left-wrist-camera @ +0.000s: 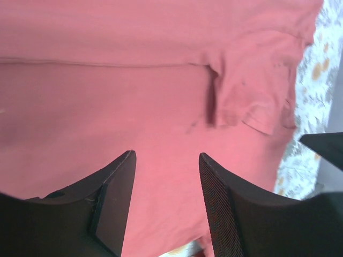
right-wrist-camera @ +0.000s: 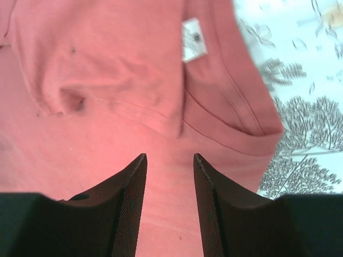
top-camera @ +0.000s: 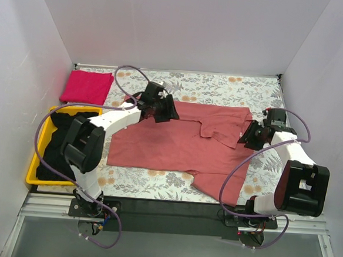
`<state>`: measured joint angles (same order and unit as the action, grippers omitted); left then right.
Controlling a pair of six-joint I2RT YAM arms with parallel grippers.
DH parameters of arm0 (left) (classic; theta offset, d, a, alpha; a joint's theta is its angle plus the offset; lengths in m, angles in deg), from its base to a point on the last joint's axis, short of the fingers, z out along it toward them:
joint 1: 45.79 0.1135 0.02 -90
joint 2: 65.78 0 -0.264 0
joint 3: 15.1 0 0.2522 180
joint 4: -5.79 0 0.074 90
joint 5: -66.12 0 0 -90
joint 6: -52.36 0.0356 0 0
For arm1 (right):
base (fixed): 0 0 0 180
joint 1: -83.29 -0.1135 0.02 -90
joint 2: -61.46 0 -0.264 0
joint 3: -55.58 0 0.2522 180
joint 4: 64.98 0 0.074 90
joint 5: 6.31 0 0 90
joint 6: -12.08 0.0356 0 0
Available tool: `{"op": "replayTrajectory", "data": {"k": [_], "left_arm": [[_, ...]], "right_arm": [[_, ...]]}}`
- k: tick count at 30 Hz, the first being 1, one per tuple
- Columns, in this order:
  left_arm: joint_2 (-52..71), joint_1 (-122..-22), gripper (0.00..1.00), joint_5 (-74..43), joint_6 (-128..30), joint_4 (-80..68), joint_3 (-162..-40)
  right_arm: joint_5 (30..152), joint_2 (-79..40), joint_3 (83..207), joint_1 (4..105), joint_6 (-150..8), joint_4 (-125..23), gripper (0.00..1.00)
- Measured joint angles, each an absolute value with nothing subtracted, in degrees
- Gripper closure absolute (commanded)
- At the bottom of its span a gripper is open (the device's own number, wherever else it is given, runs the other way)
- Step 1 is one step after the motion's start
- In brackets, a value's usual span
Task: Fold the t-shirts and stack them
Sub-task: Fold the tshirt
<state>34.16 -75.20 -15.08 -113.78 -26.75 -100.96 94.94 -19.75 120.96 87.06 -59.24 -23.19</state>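
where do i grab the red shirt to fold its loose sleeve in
Pinch the cuff of the near sleeve, probably coming from the near right with the right end effector. That sleeve lies flat and sticks out from the red shirt; the far sleeve already lies folded in.

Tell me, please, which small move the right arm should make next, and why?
Probably move the right end effector to the near sleeve and lower onto it. The far sleeve is already folded over the red shirt, the near one lies spread out, and the jaws stand open and empty.
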Motion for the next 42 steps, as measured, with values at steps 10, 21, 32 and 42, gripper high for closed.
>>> {"op": "replayTrajectory", "data": {"k": [10,21,32,42], "left_arm": [[52.8,-83.7,0.51,-8.6,-119.0,-25.5,-112.8],[58.0,-86.3,0.55,-7.3,-120.9,-25.4,-118.4],[60.0,-87.6,0.56,-6.9,-121.5,-25.2,-120.5],[62.4,-88.4,0.65,-6.6,-121.7,-25.0,-121.8]], "right_arm": [[105.4,-18.0,110.2,94.1,-51.7,-35.7,0.63],[109.2,-21.8,107.0,94.4,-48.9,-43.3,0.64],[108.9,-23.5,105.6,94.5,-48.0,-46.0,0.64],[109.8,-24.9,105.0,94.5,-47.8,-48.2,0.68]]}}
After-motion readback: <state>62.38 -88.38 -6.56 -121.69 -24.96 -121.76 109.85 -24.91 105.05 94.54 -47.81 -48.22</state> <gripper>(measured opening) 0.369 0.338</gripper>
